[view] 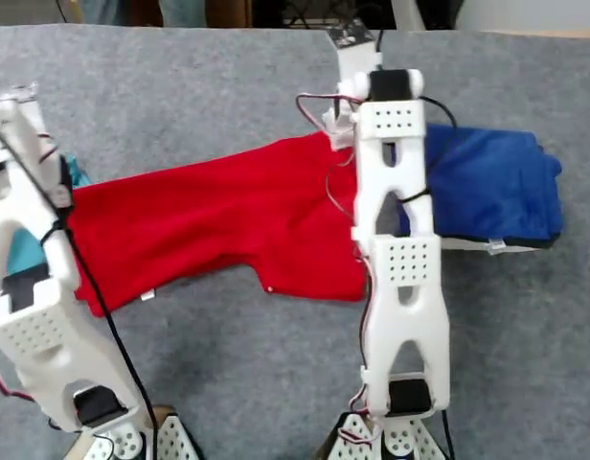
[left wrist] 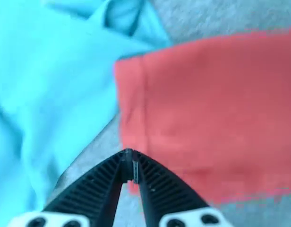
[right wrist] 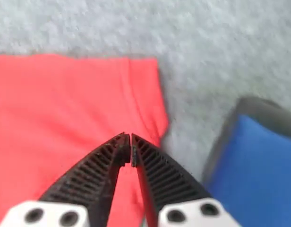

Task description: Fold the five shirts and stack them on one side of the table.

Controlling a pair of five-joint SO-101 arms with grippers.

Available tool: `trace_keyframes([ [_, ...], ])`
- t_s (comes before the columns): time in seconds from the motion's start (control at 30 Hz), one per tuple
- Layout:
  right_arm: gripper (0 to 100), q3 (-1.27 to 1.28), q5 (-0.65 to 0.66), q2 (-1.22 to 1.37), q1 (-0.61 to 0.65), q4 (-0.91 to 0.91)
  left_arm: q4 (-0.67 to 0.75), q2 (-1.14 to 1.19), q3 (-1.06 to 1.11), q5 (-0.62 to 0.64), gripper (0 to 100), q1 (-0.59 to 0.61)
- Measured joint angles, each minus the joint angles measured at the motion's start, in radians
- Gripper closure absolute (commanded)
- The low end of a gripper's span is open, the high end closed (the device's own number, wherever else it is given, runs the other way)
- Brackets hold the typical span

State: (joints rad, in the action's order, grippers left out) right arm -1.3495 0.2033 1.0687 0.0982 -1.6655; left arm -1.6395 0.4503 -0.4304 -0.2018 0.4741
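A red shirt lies spread flat across the middle of the grey table, a sleeve pointing toward the front. My left gripper is shut, its tips just over the red shirt at its left hem, beside a crumpled cyan shirt. My right gripper is shut too, its tips over the red shirt near its right hem corner. A folded blue shirt lies at the right side, partly behind the right arm. The cyan shirt is mostly hidden by the left arm.
The grey felt table has open room at the front and along the back. The blue shirt rests on a darker folded layer with a white tag showing at its front edge.
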Motion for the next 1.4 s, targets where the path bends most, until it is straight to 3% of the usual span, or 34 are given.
trace_keyframes([
  [0.17, 98.3, -0.005, -0.002, 0.141, 0.003, 0.086, 0.086, 0.213, -0.048, 0.157, 97, -0.032],
  [0.37, 98.3, -0.005, -0.002, 0.192, -0.021, 0.100, 0.048, 0.430, -0.290, 0.330, 97, 0.023],
  [0.53, 98.3, -0.063, -0.002, 0.195, -0.028, 0.084, -0.060, 0.549, -0.523, 0.331, 97, 0.029],
  [0.63, 98.3, -0.172, -0.002, 0.196, -0.034, -0.003, -0.100, 0.574, -0.651, 0.258, 97, 0.026],
  [0.83, 97.6, -0.253, 0.078, 0.164, -0.003, -0.092, -0.110, 0.514, -0.712, 0.149, 97, -0.006],
  [1.0, 91.5, -0.023, 0.173, -0.066, 0.000, -0.095, -0.110, 0.362, -0.598, 0.064, 97, -0.005],
  [1.4, 90.6, 1.049, 0.577, -0.862, 0.081, -0.021, -0.110, 0.089, -0.262, -0.061, 97, 0.040],
])
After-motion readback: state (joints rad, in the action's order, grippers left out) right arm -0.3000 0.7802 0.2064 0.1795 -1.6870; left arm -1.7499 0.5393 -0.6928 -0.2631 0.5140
